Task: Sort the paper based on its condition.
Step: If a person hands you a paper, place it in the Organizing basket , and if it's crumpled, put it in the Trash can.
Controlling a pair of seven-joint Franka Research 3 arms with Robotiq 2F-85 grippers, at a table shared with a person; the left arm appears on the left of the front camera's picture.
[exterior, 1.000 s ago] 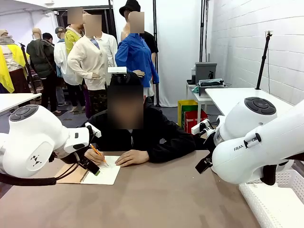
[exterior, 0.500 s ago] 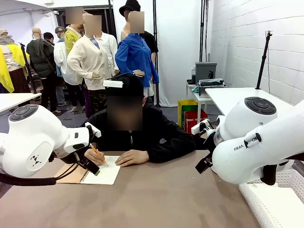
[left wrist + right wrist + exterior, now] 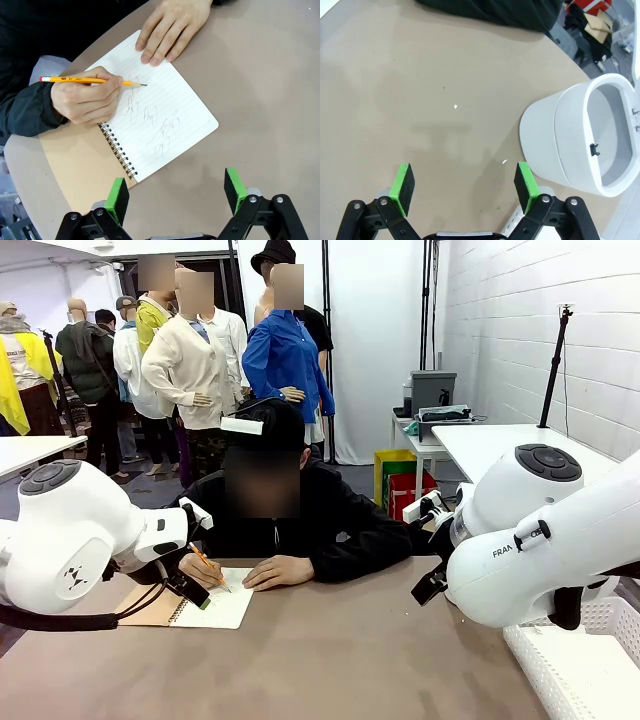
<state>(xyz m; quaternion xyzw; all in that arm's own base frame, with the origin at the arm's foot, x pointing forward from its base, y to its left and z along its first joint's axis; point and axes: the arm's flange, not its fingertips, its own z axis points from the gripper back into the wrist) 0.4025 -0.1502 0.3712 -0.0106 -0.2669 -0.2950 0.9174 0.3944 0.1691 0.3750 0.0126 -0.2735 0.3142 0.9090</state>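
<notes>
The paper, as loose pieces, is out of view. A spiral-bound notebook lies open on the table with its brown cover folded aside. A person's hand writes on its lined white page with a yellow pencil, while the other hand rests on the page's far corner. My left gripper hovers open just above the notebook's near edge, nothing between its green pads; in the front view it hangs in front of the notebook. My right gripper is open over bare table.
A white round bin stands on the table to the right of my right gripper. A white slotted basket sits at the table's right front. The person sits at the far edge of the brown table.
</notes>
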